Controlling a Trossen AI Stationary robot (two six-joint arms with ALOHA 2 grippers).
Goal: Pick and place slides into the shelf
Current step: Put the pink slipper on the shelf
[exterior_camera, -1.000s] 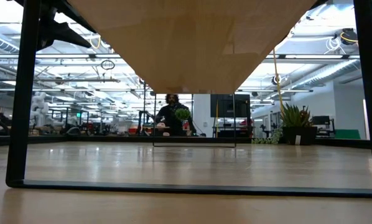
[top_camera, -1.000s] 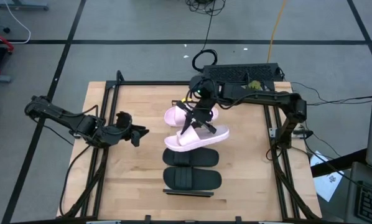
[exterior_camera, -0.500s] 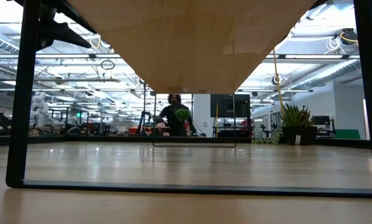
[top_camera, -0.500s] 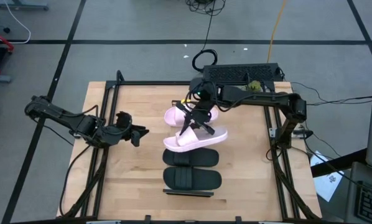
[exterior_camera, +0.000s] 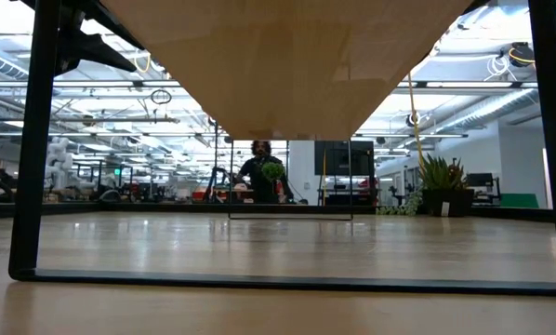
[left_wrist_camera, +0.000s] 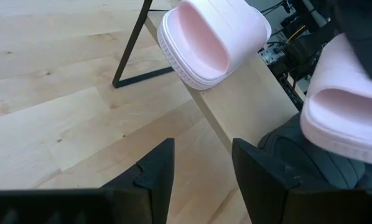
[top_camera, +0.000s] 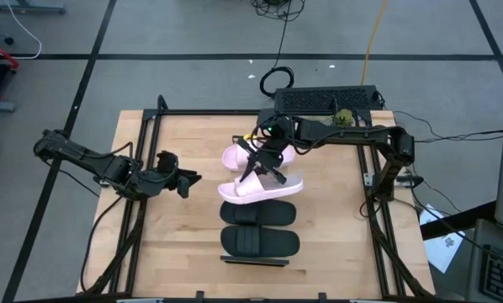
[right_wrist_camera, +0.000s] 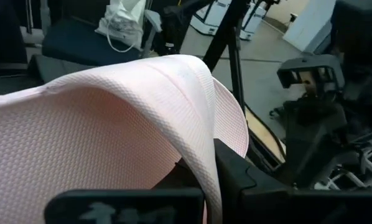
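One pale pink slide (top_camera: 237, 156) lies crosswise on the light-wood shelf (top_camera: 260, 126); in the left wrist view this pink slide (left_wrist_camera: 214, 37) sits on the shelf board (left_wrist_camera: 248, 106). Two black slides (top_camera: 258, 213) (top_camera: 260, 242) lie on the shelf nearer the near edge. My right gripper (top_camera: 264, 165) is shut on the second pink slide (top_camera: 260, 188), between the first pink slide and the black ones. My left gripper (top_camera: 185, 179) waits open, left of the shelf, its fingers (left_wrist_camera: 161, 171) over the tabletop. My right gripper holds the second pink slide by its wide strap (right_wrist_camera: 173, 106), slanting down from the far right. One dark finger (right_wrist_camera: 236, 177) shows under the strap's arch; the other shows on the strap's outer side. The slide sits about level; whether its sole touches the shelf, I cannot tell.
The low view looks under the shelf board (exterior_camera: 278, 65) between its black frame legs (exterior_camera: 27, 140); a person (exterior_camera: 258, 172) stands far off in the room. A keyboard (top_camera: 327, 98) lies at the table's far edge. Bare tabletop (top_camera: 184, 227) lies left of the shelf.
My right gripper has carried the held pink slide a little toward the table's left and down toward the shelf, keeping it shut in the hold. The slide now sits closer to the nearest black slide.
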